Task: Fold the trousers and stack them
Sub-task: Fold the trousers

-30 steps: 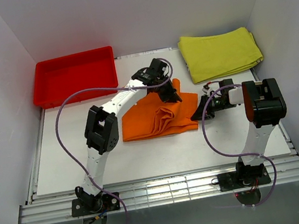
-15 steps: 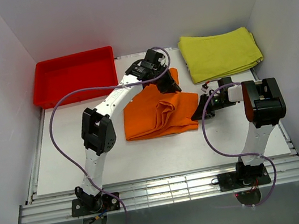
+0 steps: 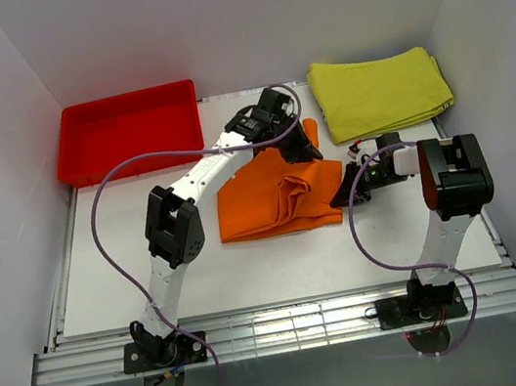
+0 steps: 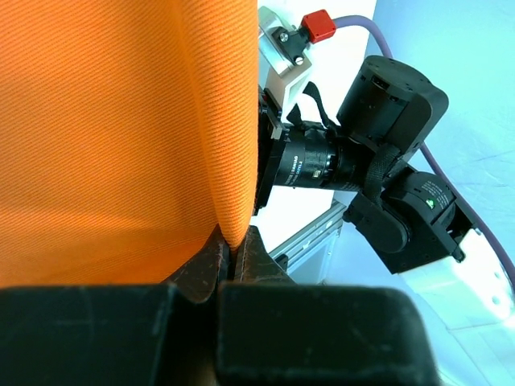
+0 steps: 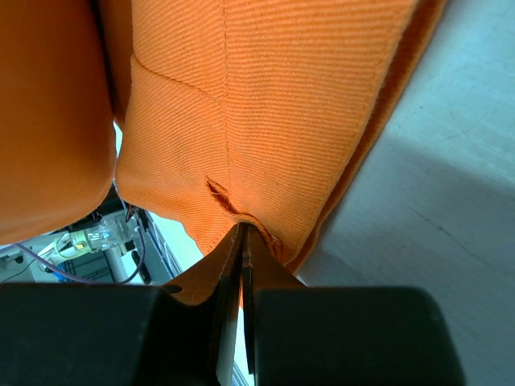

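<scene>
table (image 3: 134,283): white and flat, walled in white on the left, far and right sides; bears everything listed below.
left arm (image 3: 175,227): rises from the near-left base, slants up and to the right across the table, ends above the far right corner of the trousers.
right arm (image 3: 451,190): stands up from the near-right base, bends leftward, wrist low beside the right edge of the trousers.
trousers (image 3: 270,206): bright orange, folded into a rumpled, roughly square heap at mid-table, creases bunched toward the right; far right corner lifted off the table; between the red tray and the yellow-green cloth, touching neither.
red tray (image 3: 125,136): plastic, at the far left corner of the table.
yellow-green cloth (image 3: 380,91): folded flat at the far right corner.
left gripper (image 4: 229,253): closed tight, pinching a hanging fold of the orange fabric between its fingertips; right arm's wrist visible just beyond that fold.
right gripper (image 5: 243,241): closed tight, nipping a hemmed edge of the orange fabric close above the table surface.
purple cables (image 3: 100,195): looped loosely alongside each arm.
</scene>
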You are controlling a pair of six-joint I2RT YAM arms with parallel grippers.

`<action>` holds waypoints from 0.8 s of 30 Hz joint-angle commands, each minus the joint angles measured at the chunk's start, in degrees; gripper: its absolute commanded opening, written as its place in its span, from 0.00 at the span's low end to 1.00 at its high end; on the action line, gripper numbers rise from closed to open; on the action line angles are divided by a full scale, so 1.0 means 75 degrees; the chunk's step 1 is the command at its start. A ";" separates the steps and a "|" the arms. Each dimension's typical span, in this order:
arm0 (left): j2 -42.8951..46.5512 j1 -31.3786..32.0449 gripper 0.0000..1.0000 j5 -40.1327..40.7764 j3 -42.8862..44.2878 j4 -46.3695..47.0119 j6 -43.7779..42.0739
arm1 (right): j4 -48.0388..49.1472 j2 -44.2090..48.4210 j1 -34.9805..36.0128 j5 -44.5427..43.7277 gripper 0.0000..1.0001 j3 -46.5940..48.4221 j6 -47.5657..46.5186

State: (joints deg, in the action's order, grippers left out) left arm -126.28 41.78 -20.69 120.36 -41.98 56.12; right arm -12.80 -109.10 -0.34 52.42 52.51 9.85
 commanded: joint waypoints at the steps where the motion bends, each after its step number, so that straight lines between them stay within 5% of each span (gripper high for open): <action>1: -0.0072 0.0160 0.00 -0.0417 -0.0051 0.0616 0.0473 | -0.0122 0.0179 0.0045 -0.0404 0.08 0.0182 -0.0246; 10: -0.0272 0.0265 0.01 -0.0464 -0.0741 0.1178 0.0486 | -0.0801 0.0600 0.0022 -0.0380 0.08 0.0591 -0.0691; 16: 0.0323 0.0184 0.63 -0.0441 -0.0906 0.1413 0.0123 | -0.2355 0.0893 -0.0118 -0.0462 0.23 0.1248 -0.1533; 20: 0.1167 -0.0179 0.79 -0.0371 -0.1632 0.1811 -0.0063 | -0.3401 0.1280 -0.0516 -0.0346 0.45 0.1424 -0.2155; 24: 0.1976 -0.0800 0.94 -0.0441 -0.2193 0.1706 -0.0871 | -0.4421 0.1515 -0.0962 -0.0251 0.57 0.1424 -0.2916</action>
State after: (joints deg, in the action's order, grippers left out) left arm -122.13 40.29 -23.49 106.08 -31.14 54.57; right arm -35.97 -99.83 -5.56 49.34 61.63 -5.69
